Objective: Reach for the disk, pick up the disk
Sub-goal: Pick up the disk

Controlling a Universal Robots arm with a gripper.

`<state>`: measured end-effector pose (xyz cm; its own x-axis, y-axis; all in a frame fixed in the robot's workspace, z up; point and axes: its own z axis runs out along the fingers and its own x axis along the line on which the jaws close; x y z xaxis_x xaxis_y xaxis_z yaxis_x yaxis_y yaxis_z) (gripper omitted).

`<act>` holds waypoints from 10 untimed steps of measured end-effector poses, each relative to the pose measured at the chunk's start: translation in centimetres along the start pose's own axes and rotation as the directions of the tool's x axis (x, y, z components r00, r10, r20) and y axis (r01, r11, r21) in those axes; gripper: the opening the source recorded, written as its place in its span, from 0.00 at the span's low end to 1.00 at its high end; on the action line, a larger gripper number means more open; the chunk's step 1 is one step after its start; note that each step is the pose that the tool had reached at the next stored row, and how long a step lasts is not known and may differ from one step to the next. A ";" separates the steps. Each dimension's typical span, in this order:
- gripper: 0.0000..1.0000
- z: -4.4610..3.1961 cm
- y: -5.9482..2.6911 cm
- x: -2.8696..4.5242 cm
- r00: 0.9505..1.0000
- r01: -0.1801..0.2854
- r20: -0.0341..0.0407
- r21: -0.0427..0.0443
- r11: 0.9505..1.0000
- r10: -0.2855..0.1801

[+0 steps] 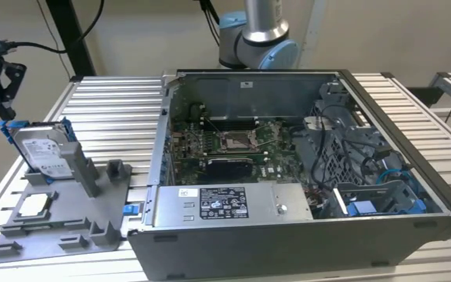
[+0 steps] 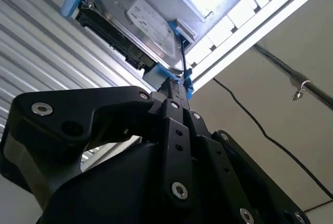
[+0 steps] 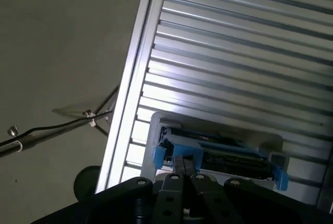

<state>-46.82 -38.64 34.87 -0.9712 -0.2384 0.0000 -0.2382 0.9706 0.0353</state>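
The disk (image 1: 41,150) stands on edge in a grey holder tray (image 1: 61,226) at the exterior view's left, silver with a white label, clipped in a bright blue frame. My gripper (image 1: 7,117) hangs over its far upper corner, and the black fingers come together on the blue frame there. In the second wrist view the fingertips (image 2: 176,86) meet the frame's end below the disk (image 2: 148,26). The first wrist view has the gripper (image 3: 183,168) pinched at the blue clip of the disk (image 3: 218,154). The disk still sits in the tray.
A small white-silver chip (image 1: 33,204) lies flat in the tray near the front. An open computer case (image 1: 288,176) takes up the middle and right of the slatted metal table (image 1: 108,106). The arm's base (image 1: 258,41) stands behind the case. A cable (image 2: 270,141) runs across the floor.
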 end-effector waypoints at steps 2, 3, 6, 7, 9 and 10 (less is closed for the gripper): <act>0.00 0.00 0.00 0.00 1.000 0.023 -0.001 0.000 1.000 -0.023; 0.00 0.00 0.00 0.00 0.999 0.036 -0.001 0.000 0.999 -0.036; 0.00 0.00 0.00 0.00 0.997 0.073 -0.003 0.001 0.997 -0.073; 0.00 0.00 0.00 0.00 0.996 0.085 -0.003 0.001 0.996 -0.085; 0.00 0.00 0.00 0.00 0.994 0.111 -0.004 0.001 0.994 -0.111; 0.00 0.00 0.00 0.00 0.992 0.125 -0.005 0.001 0.992 -0.125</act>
<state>-46.82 -38.64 34.87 -0.9336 -0.3584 0.0004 -0.3581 0.9331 0.0339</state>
